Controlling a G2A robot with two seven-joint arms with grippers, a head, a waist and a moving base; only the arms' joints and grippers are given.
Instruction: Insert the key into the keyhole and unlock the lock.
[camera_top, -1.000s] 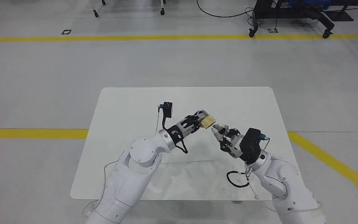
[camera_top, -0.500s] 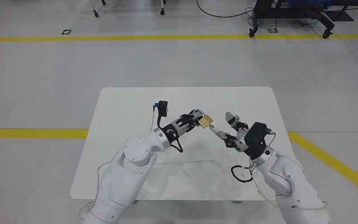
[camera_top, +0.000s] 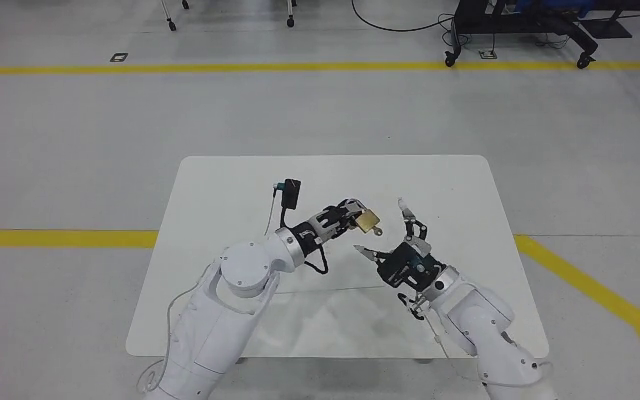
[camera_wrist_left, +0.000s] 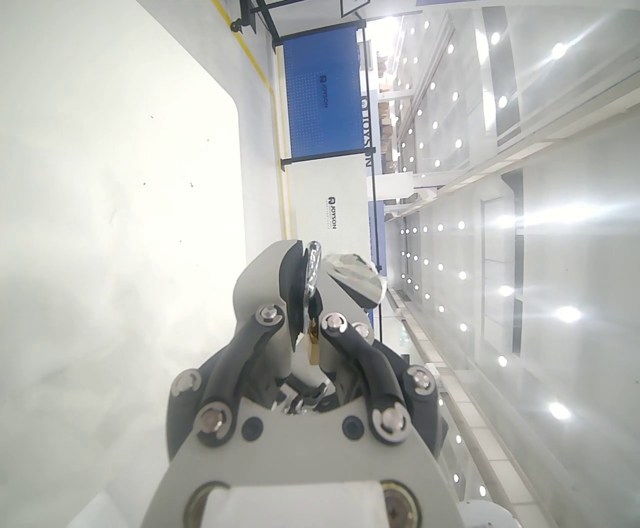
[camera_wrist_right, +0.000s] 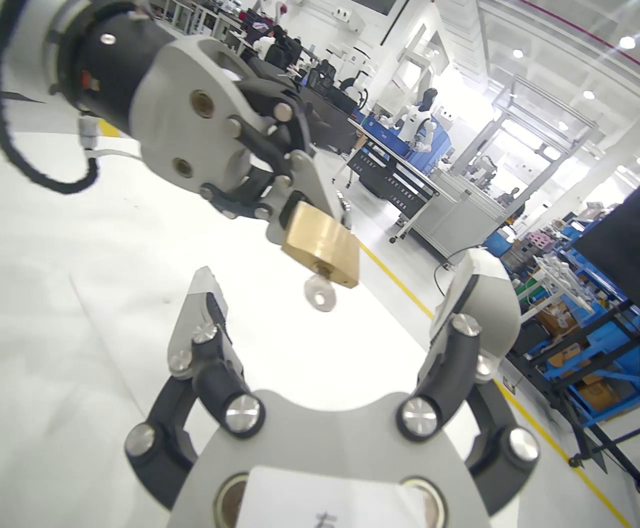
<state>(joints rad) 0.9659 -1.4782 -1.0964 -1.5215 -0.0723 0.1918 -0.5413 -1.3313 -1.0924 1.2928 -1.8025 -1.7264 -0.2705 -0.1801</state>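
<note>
White desk (camera_top: 230, 200) surface is spread under both arms, on a grey floor (camera_top: 100, 130) crossed by yellow lines (camera_top: 200, 68). Above the middle of the desk, somewhat toward its far edge, the brass lock (camera_wrist_right: 322, 245) is held clear of the surface. Its shackle is clamped between the fingers of the left gripper (camera_top: 357, 213), and the brass body hangs tilted beyond them. The key (camera_wrist_right: 320, 295) is seated in the keyhole (camera_wrist_right: 326, 272) in the lock's bottom face, and its round silver bow is left sticking out, gripped by nothing. The right gripper (camera_top: 383, 229) is placed just beside the lock, on the side toward the desk's right and near edges. Its fingers are spread wide apart and nothing is held between them; the key's bow is seen just ahead of the fingertips, untouched. Beyond the desk's far edge, at the right, a dark wheeled cart (camera_top: 520, 20) is parked on the floor. Grey workbenches (camera_wrist_right: 425, 200) are seen in the hall behind the lock.
</note>
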